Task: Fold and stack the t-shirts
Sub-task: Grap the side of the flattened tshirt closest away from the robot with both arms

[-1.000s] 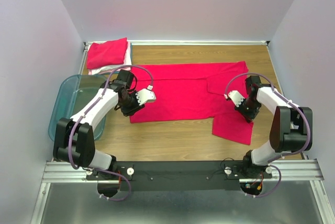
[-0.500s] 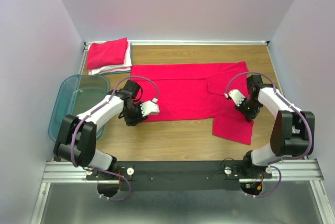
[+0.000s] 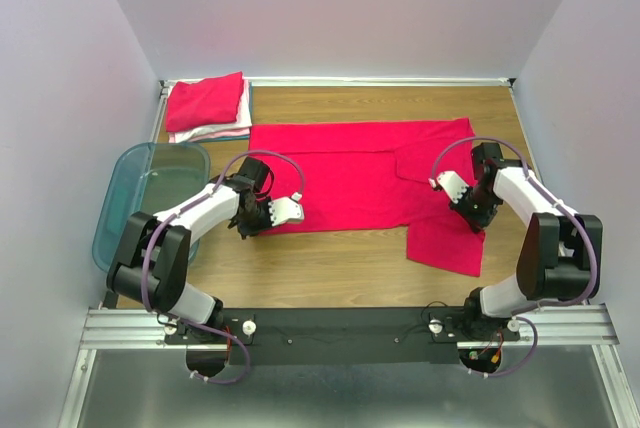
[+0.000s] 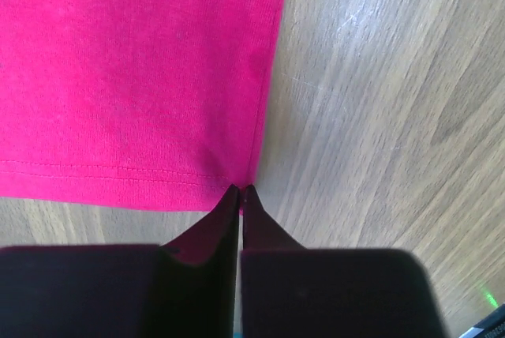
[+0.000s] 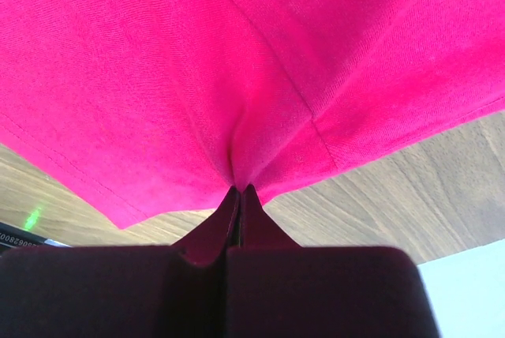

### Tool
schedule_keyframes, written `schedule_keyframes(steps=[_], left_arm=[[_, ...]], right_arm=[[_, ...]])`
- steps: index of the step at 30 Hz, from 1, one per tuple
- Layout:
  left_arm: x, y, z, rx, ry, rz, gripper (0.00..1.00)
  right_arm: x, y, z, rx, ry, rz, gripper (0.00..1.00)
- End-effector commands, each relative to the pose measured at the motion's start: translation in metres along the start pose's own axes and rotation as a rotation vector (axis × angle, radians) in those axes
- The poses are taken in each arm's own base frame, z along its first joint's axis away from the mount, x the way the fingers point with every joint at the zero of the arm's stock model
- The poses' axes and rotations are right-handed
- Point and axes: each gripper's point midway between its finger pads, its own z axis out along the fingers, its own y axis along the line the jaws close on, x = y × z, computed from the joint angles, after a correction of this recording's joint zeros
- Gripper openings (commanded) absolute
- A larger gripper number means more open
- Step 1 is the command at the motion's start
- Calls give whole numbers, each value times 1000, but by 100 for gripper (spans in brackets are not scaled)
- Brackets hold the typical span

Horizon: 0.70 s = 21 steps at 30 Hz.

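A bright red-pink t-shirt (image 3: 350,173) lies spread flat on the wooden table, one sleeve (image 3: 445,243) pointing to the near right. My left gripper (image 3: 256,228) is shut, its tips pinching the shirt's near-left hem corner (image 4: 237,172); the tips (image 4: 241,189) sit right at that corner. My right gripper (image 3: 478,216) is shut on the cloth where the near sleeve joins the body, and the cloth (image 5: 237,140) puckers at its tips (image 5: 239,189). A stack of folded t-shirts (image 3: 207,105), red on top with white and pale teal below, lies at the far left.
A translucent teal plastic bin (image 3: 150,198) stands at the left edge, beside my left arm. White walls close in the table on the left, back and right. Bare wood (image 3: 340,263) shows between the shirt and the arm bases.
My left gripper has moved nearer, from the shirt's left edge to its near-left corner. The shirt's left edge has hardly shifted. The right gripper has hardly moved.
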Motion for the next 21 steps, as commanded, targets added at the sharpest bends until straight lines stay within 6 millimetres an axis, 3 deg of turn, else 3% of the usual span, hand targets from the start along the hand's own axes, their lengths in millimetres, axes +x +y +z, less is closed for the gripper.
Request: schedule_keyframes(steps=[1,7,8,9,11,12,14,18,21], left_arm=[[16,-10,5,18,51,10,0],[17,-8,0,1,49,12,0],[17,-8,0,-1,48,11,0],[17,-8,0,3,49,10,0],[15,-7,0,7,46,8,0],[15,-7,0,8,45,5,0],[14,-6,0,7,44,8,0],[12,-9,-1,19,35,7,0],[12,-10,0,28,31,1,0]], right_arm=[[5,11,-7,-16,-8,-18,0],[8,15,-8,-13,-5,-15,0],[8,14,-8,-13,-1,-11,5],[9,13,-8,-9,4,-1,19],[-1,8,-16,7,-42,-2,30],[-6,7,-20,12,-65,-1,42],[-13,7,-30,8,-100,-5,49],[-16,22,-29,-56,-93,-30,49],[-15,33,-17,-79,-83,-45,46]])
